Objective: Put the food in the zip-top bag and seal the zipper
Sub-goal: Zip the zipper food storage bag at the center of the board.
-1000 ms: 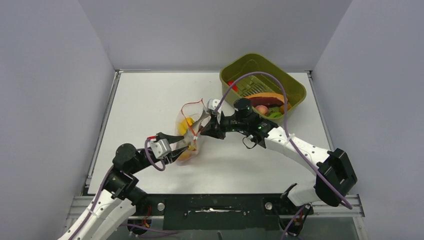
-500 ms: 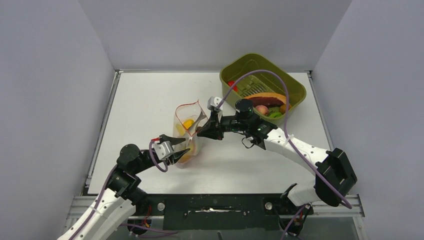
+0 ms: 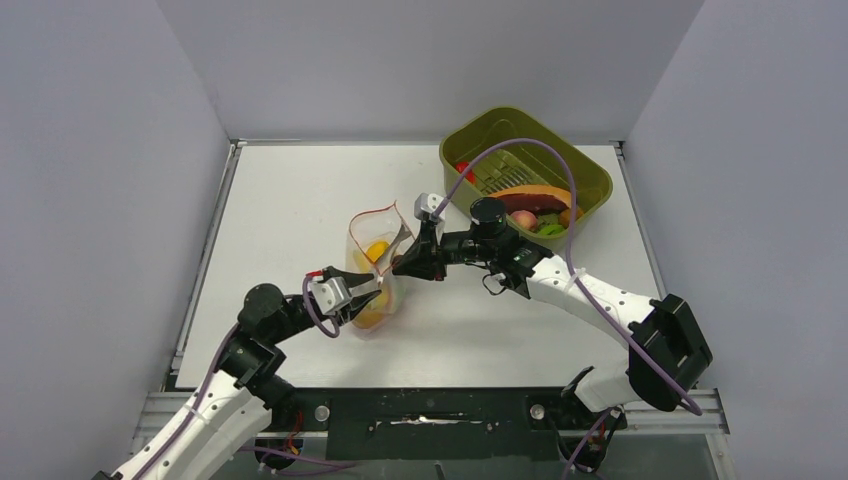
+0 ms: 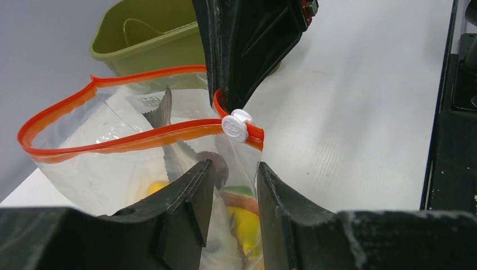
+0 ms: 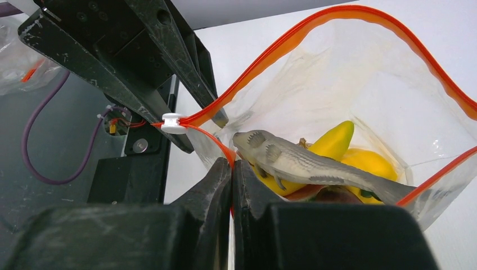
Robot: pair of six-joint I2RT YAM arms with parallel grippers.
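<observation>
With the bag standing open mid-way across the surface, my right claw pinched shut on the zipper and my left claw half-open astride its corner, I'd grip squarely under the slider before pulling.

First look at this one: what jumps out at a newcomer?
The clear zip-top bag stands mid-table, its orange zipper gaping, holding a grey toy fish on a banana. The right gripper pinches its rim by the white slider; the left gripper has open jaws astride that corner. Far right, an olive-green tub holds more food.
</observation>
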